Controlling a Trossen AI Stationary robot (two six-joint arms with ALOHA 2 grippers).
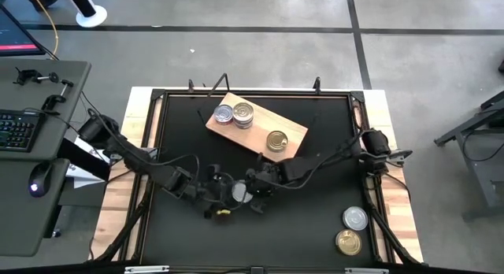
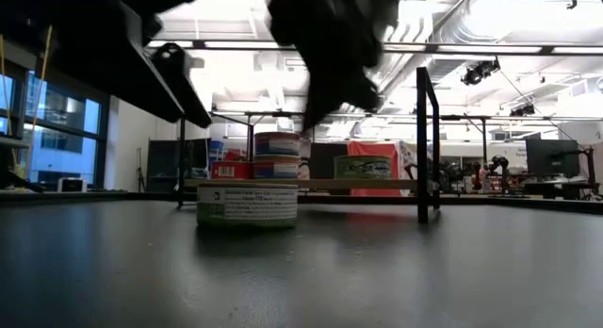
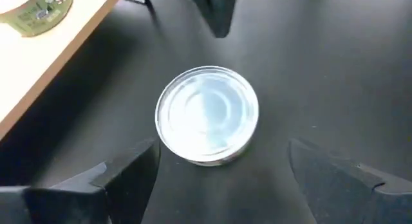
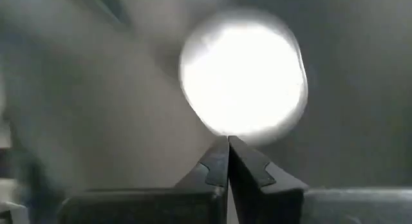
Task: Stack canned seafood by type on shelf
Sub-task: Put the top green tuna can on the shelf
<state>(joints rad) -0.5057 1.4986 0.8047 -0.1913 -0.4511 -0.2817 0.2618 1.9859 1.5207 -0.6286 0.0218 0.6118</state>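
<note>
Here, the small round flat silver-lidded metal tin (image 3: 207,114) lies on the black tabletop (image 1: 315,219) near the middle, just nearer than the light wooden plank shelf (image 1: 295,131). The left gripper (image 3: 222,169) hovers over it, fingers spread wide. The right gripper (image 4: 228,161), fingers pressed together, hangs just beside. Rigid, light and probably slick, the tin is best pinched across its rim.

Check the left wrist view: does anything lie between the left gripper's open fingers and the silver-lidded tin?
Nothing: only bare black tabletop separates the left gripper from the silver-lidded tin.
</note>
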